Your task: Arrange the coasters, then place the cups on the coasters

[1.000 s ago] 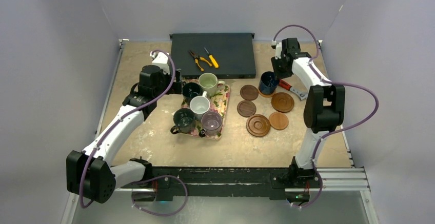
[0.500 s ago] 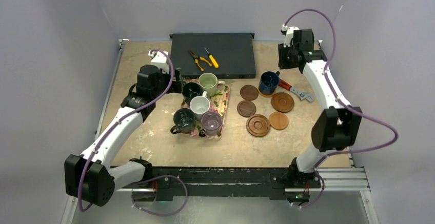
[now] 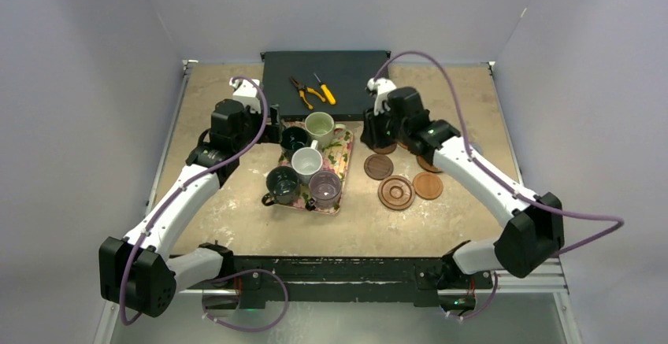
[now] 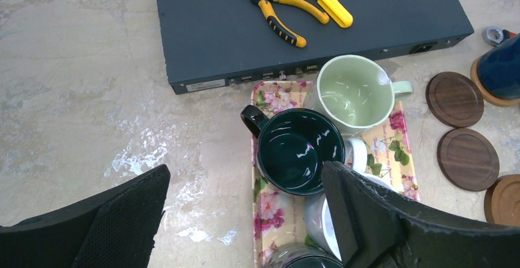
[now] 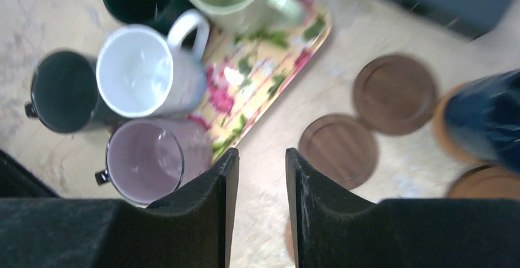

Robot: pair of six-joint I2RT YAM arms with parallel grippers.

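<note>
Five cups stand on the floral tray (image 3: 343,153): pale green (image 3: 319,126), dark teal (image 3: 295,138), white (image 3: 306,160), dark grey (image 3: 282,180) and purplish (image 3: 324,186). My left gripper (image 3: 276,133) is open just left of the dark teal cup (image 4: 298,150), with nothing between its fingers. The navy cup (image 4: 500,72) stands on a tan coaster (image 4: 481,89); the top view hides it under my right arm. My right gripper (image 5: 262,188) hovers between tray and coasters, jaws slightly apart and empty. Loose coasters: dark (image 3: 378,166), ringed (image 3: 396,193), tan (image 3: 428,185).
A flat dark box (image 3: 327,84) lies at the back of the table, carrying yellow-handled pliers (image 3: 307,90) and a screwdriver (image 3: 324,88). Grey walls close in the table on the left, right and back. My right arm stretches over the coaster area.
My right arm has swung from the back right corner leftwards over the coasters to the tray's right edge. The navy cup stays on its coaster. The left arm has not moved.
</note>
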